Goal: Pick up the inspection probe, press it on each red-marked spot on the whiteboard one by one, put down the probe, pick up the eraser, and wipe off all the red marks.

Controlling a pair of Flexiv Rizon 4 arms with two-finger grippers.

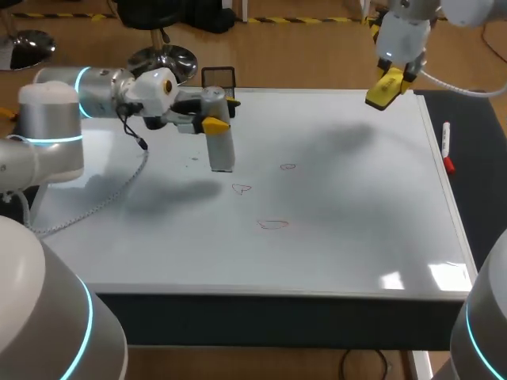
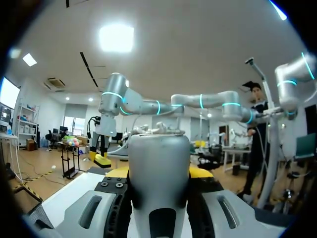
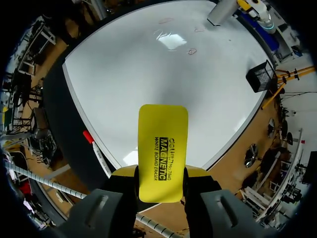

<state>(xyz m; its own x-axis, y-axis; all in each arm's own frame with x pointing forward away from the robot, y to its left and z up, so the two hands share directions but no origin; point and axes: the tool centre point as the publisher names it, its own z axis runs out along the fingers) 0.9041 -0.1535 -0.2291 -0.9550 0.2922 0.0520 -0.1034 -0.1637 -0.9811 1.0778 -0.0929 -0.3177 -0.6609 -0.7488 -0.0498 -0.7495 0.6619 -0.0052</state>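
My left gripper (image 1: 215, 123) is shut on the grey inspection probe (image 1: 221, 149) and holds it in the air over the far left part of the whiteboard (image 1: 356, 198). In the left wrist view the probe (image 2: 158, 163) fills the gap between the fingers. Three small red marks (image 1: 287, 167), (image 1: 242, 188), (image 1: 272, 225) sit near the board's middle, to the right of the probe. My right gripper (image 1: 388, 84) hangs high over the board's far right corner, shut on the yellow eraser (image 3: 162, 151). From the right wrist view the red marks (image 3: 192, 51) and the probe (image 3: 220, 12) lie far ahead.
A red-capped marker (image 1: 447, 147) lies on the black mat right of the board, seen beside the eraser as the marker (image 3: 97, 149) in the right wrist view. A black wire basket (image 1: 219, 77) stands just inside the board's far edge, behind my left gripper.
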